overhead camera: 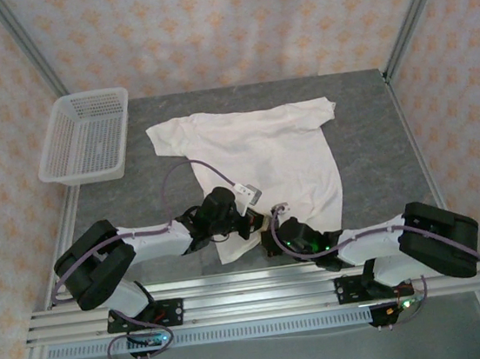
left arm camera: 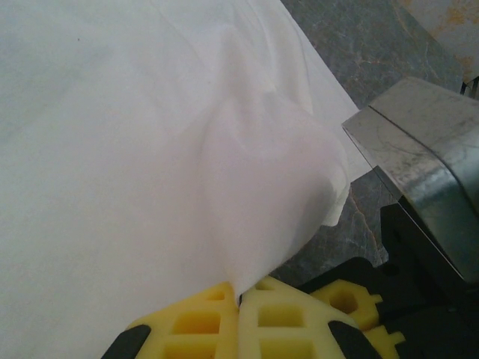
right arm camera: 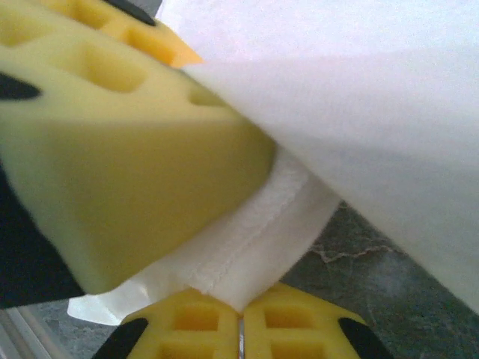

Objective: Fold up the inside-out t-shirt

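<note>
The near hem of one off-white short-sleeved cloth t-shirt [overhead camera: 263, 150], spread on the grey desk [overhead camera: 365, 129], is being clamped by two claws, the left claw [left arm camera: 239, 299] and the right claw [right arm camera: 241, 310]. One white plastic mesh basket [overhead camera: 86, 137] stands far left.

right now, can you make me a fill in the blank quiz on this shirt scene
1. The left gripper and the right gripper are both ___ on the t-shirt.
2. The white mesh basket stands to the ___ of the t-shirt.
3. Inside, the basket holds ___.
4. The table under the t-shirt is ___ in colour.
Missing words: shut; left; nothing; grey
</note>
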You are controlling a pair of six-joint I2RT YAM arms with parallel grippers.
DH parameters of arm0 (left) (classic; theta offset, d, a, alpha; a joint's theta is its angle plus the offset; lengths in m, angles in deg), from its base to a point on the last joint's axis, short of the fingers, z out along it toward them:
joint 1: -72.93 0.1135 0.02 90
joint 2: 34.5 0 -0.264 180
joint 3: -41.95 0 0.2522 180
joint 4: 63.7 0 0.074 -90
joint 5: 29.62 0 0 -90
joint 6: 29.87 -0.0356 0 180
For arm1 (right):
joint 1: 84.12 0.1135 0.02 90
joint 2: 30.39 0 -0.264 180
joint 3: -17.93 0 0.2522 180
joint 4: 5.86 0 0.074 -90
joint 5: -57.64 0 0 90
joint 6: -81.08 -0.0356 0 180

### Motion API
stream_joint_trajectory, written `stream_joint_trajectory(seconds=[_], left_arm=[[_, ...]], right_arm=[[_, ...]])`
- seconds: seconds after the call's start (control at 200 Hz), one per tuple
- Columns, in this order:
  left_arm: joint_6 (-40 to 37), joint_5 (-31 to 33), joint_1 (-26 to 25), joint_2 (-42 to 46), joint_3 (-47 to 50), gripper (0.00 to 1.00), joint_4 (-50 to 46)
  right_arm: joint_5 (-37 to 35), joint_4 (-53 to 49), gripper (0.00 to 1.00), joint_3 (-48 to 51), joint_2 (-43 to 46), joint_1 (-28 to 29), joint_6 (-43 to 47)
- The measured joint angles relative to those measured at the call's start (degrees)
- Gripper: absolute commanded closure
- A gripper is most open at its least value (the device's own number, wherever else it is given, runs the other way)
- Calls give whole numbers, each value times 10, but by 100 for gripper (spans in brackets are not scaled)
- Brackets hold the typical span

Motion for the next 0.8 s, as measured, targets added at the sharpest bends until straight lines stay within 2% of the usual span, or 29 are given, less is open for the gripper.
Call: stream_joint_trajectory(seconds=[0.035, 0.12, 0.21, 0.31, 0.405, 0.525, 0.65, 0.796], left_arm=[[0, 0, 0, 0, 1, 92, 2], [-5, 5, 0, 9, 12, 61, 5], [-3, 19, 8, 54, 41, 46, 0], [-10, 49, 18, 149, 67, 43, -32], [-21, 70, 19, 252, 83, 36, -61], [-48, 93, 14, 348, 103, 37, -109], [-78, 118, -8, 352, 118, 42, -157], [-96, 132, -48, 269, 118, 44, -173]], right_arm=[[0, 1, 100, -1, 0, 0, 2], [0, 2, 100, -2, 0, 0, 1], [0, 2, 100, -3, 1, 0, -1], [-1, 2, 100, -3, 4, -3, -2], [0, 2, 100, -4, 5, -5, -5], [0, 2, 100, -4, 7, -9, -12], [0, 1, 100, -9, 8, -12, -16], [0, -4, 100, -22, 8, -12, -19]])
